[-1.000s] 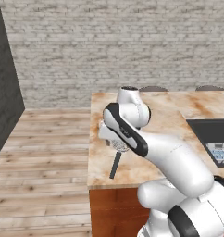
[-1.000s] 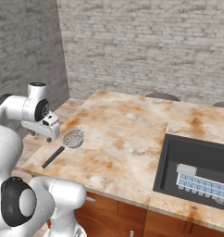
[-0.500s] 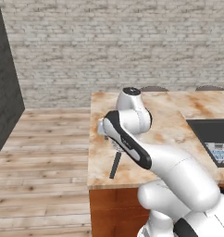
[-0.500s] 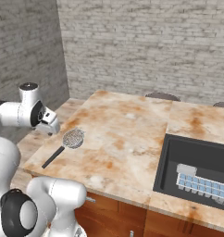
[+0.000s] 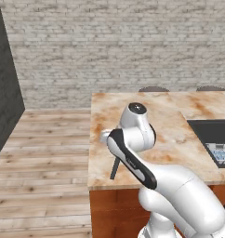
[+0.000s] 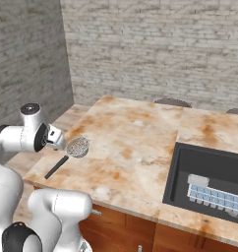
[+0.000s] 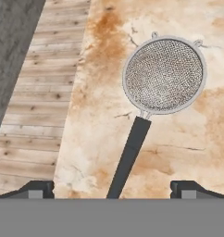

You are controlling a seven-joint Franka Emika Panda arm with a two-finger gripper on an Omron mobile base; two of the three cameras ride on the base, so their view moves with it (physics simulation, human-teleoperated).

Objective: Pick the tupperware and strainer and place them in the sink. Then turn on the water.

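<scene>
1. The marbled surface (image 6: 135, 142) ran from its wooden-floor edge to the black sink (image 6: 209, 170) set into its far right end.
2. The tupperware (image 6: 214, 196) lay flat inside the sink, near the front wall.
3. The strainer (image 7: 164, 75) rested on the surface near the floor-side edge, well apart from the sink, its dark handle pointing toward the front edge.
4. The fingers (image 7: 115, 189) stood wide open above the handle end, holding nothing.
</scene>
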